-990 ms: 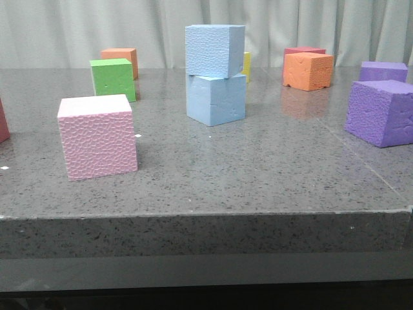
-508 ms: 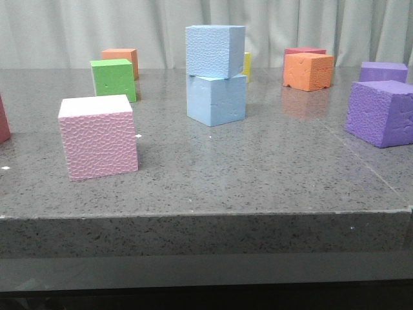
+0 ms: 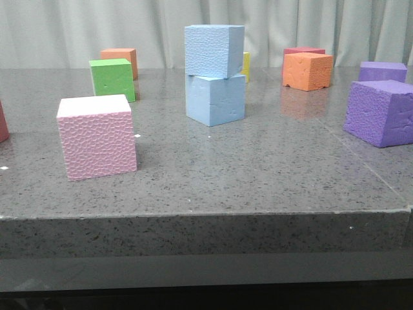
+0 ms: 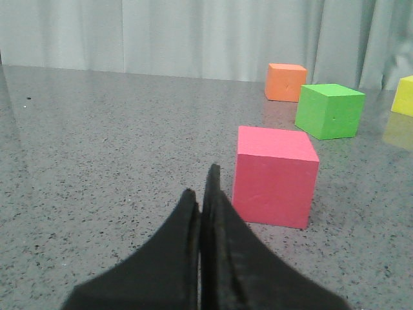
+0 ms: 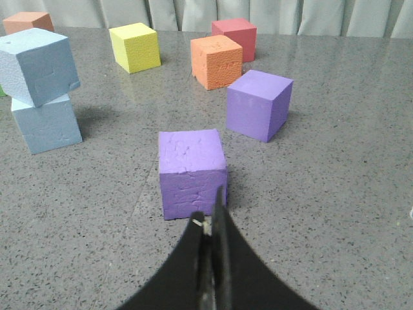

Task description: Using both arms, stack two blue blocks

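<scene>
The pebbly blue block [image 3: 213, 50] sits atop the smooth one [image 3: 215, 98] toward the worktop's far edge, slightly skewed yet resting, so the stack looks finished, which fits both the left gripper [image 4: 201, 194] and right gripper [image 5: 211, 223] being pinched closed, empty and well clear.

Place: I read this as a robot test lab, a staged bench and not a home or shop.
Worktop: I see a bare grey speckled stone-look worktop [image 3: 271, 174] with a thick front edge, glossy enough to mirror the cubes.
Backdrop: a plain pale curtain [image 3: 77, 29] hangs in folds right behind the worktop and closes off the room in all my views.
Props: only loose coloured foam cubes are scattered here, such as a pink cube [image 3: 97, 136], a green cube [image 3: 113, 79] and a purple cube [image 3: 381, 112].
Furnishings: I can make out nothing domestic or commercial.
</scene>
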`<control>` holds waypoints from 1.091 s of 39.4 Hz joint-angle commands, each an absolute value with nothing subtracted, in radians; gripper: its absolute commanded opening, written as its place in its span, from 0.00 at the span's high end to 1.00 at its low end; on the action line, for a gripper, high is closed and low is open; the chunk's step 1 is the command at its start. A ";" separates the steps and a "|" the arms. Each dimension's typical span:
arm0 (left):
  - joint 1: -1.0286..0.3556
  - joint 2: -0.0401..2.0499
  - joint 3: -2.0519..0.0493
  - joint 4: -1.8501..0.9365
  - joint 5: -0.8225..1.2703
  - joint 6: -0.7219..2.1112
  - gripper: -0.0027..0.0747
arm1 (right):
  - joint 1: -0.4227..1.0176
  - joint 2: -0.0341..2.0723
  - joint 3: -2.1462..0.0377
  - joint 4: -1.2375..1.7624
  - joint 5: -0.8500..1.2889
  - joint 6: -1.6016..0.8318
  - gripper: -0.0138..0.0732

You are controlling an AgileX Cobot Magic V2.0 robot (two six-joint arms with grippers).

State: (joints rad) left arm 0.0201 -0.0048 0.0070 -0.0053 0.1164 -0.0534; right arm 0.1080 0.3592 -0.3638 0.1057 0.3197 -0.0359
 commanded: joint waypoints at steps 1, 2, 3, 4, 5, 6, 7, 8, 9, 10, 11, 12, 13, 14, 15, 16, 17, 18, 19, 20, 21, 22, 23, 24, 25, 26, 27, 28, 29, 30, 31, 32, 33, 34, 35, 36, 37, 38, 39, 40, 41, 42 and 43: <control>0.022 -0.022 0.008 -0.014 0.030 -0.065 0.99 | 0.101 0.367 -0.388 0.110 0.242 -0.045 0.92; 0.022 -0.022 0.008 -0.014 0.030 -0.065 0.99 | 0.101 0.367 -0.388 0.110 0.242 -0.045 0.92; 0.022 -0.022 0.008 -0.014 0.030 -0.065 0.99 | 0.101 0.367 -0.388 0.110 0.242 -0.045 0.92; 0.022 -0.022 0.008 -0.014 0.030 -0.065 0.99 | 0.101 0.367 -0.388 0.110 0.242 -0.045 0.92; 0.022 -0.022 0.008 -0.014 0.030 -0.065 0.99 | 0.101 0.367 -0.388 0.110 0.242 -0.045 0.92; 0.022 -0.022 0.008 -0.014 0.030 -0.065 0.99 | 0.101 0.367 -0.388 0.110 0.242 -0.045 0.92; 0.022 -0.022 0.008 -0.014 0.030 -0.065 0.99 | 0.101 0.367 -0.388 0.110 0.242 -0.045 0.92; 0.022 -0.022 0.008 -0.014 0.030 -0.065 0.99 | 0.101 0.367 -0.388 0.110 0.242 -0.045 0.92; 0.022 -0.022 0.008 -0.014 0.030 -0.065 0.99 | 0.101 0.367 -0.388 0.110 0.242 -0.045 0.92; 0.022 -0.022 0.008 -0.014 0.030 -0.065 0.99 | 0.101 0.367 -0.388 0.110 0.242 -0.045 0.92; 0.022 -0.022 0.008 -0.014 0.030 -0.065 0.99 | 0.101 0.367 -0.388 0.110 0.242 -0.045 0.92; 0.022 -0.022 0.008 -0.014 0.030 -0.065 0.99 | 0.101 0.367 -0.388 0.110 0.242 -0.045 0.92; 0.022 -0.022 0.008 -0.014 0.030 -0.065 0.99 | 0.101 0.367 -0.388 0.110 0.242 -0.045 0.92; 0.022 -0.022 0.008 -0.014 0.030 -0.065 0.99 | 0.101 0.367 -0.388 0.110 0.242 -0.045 0.92; 0.022 -0.022 0.008 -0.014 0.030 -0.065 0.99 | 0.101 0.367 -0.388 0.110 0.242 -0.045 0.92; 0.022 -0.022 0.008 -0.014 0.030 -0.065 0.99 | 0.101 0.367 -0.388 0.110 0.242 -0.045 0.92; 0.022 -0.022 0.008 -0.014 0.030 -0.065 0.99 | 0.101 0.367 -0.388 0.110 0.242 -0.045 0.92; 0.022 -0.022 0.008 -0.014 0.030 -0.065 0.99 | 0.101 0.367 -0.388 0.110 0.242 -0.045 0.92; 0.022 -0.022 0.008 -0.014 0.030 -0.065 0.99 | 0.101 0.367 -0.388 0.110 0.242 -0.045 0.92; 0.022 -0.022 0.008 -0.014 0.030 -0.065 0.99 | 0.101 0.367 -0.388 0.110 0.242 -0.045 0.92; 0.022 -0.022 0.008 -0.014 0.030 -0.065 0.99 | 0.101 0.367 -0.388 0.110 0.242 -0.045 0.92; 0.022 -0.022 0.008 -0.014 0.030 -0.065 0.99 | 0.101 0.367 -0.388 0.110 0.242 -0.045 0.92; 0.022 -0.022 0.008 -0.014 0.030 -0.065 0.99 | 0.101 0.367 -0.388 0.110 0.242 -0.045 0.92; 0.022 -0.022 0.008 -0.014 0.030 -0.065 0.99 | 0.101 0.367 -0.388 0.110 0.242 -0.045 0.92; 0.022 -0.022 0.008 -0.014 0.030 -0.065 0.99 | 0.101 0.367 -0.388 0.110 0.242 -0.045 0.92; 0.022 -0.022 0.008 -0.014 0.030 -0.065 0.99 | 0.101 0.367 -0.388 0.110 0.242 -0.045 0.92; 0.022 -0.022 0.008 -0.014 0.030 -0.065 0.99 | 0.101 0.367 -0.388 0.110 0.242 -0.045 0.92; 0.022 -0.022 0.008 -0.014 0.030 -0.065 0.99 | 0.101 0.367 -0.388 0.110 0.242 -0.045 0.92; 0.022 -0.022 0.008 -0.014 0.030 -0.065 0.99 | 0.101 0.367 -0.388 0.110 0.242 -0.045 0.92; 0.022 -0.022 0.008 -0.014 0.030 -0.065 0.99 | 0.101 0.367 -0.388 0.110 0.242 -0.045 0.92; 0.022 -0.022 0.008 -0.014 0.030 -0.065 0.99 | 0.101 0.367 -0.388 0.110 0.242 -0.045 0.92; 0.022 -0.022 0.008 -0.014 0.030 -0.065 0.99 | 0.101 0.367 -0.388 0.110 0.242 -0.045 0.92; 0.022 -0.022 0.008 -0.014 0.030 -0.065 0.99 | 0.101 0.367 -0.388 0.110 0.242 -0.045 0.92; 0.022 -0.022 0.008 -0.014 0.030 -0.065 0.99 | 0.101 0.367 -0.388 0.110 0.242 -0.045 0.92; 0.022 -0.022 0.008 -0.014 0.030 -0.065 0.99 | 0.101 0.367 -0.388 0.110 0.242 -0.045 0.92; 0.022 -0.022 0.008 -0.014 0.030 -0.065 0.99 | 0.101 0.367 -0.388 0.110 0.242 -0.045 0.92; 0.022 -0.022 0.008 -0.014 0.030 -0.065 0.99 | 0.101 0.367 -0.388 0.109 0.242 -0.045 0.92; 0.022 -0.022 0.008 -0.014 0.030 -0.065 0.99 | 0.101 0.367 -0.386 0.109 0.241 -0.045 0.92; 0.022 -0.022 0.008 -0.014 0.030 -0.065 0.99 | 0.101 0.367 -0.382 0.107 0.239 -0.045 0.92; 0.022 -0.022 0.008 -0.014 0.030 -0.065 0.99 | 0.101 0.367 -0.378 0.106 0.232 -0.045 0.92; 0.022 -0.022 0.008 -0.014 0.030 -0.065 0.99 | 0.101 0.364 -0.368 0.106 0.222 -0.045 0.92; 0.022 -0.022 0.008 -0.014 0.030 -0.065 0.99 | 0.101 0.357 -0.358 0.106 0.204 -0.045 0.92; 0.022 -0.022 0.008 -0.014 0.030 -0.065 0.99 | 0.101 0.346 -0.335 0.106 0.181 -0.045 0.92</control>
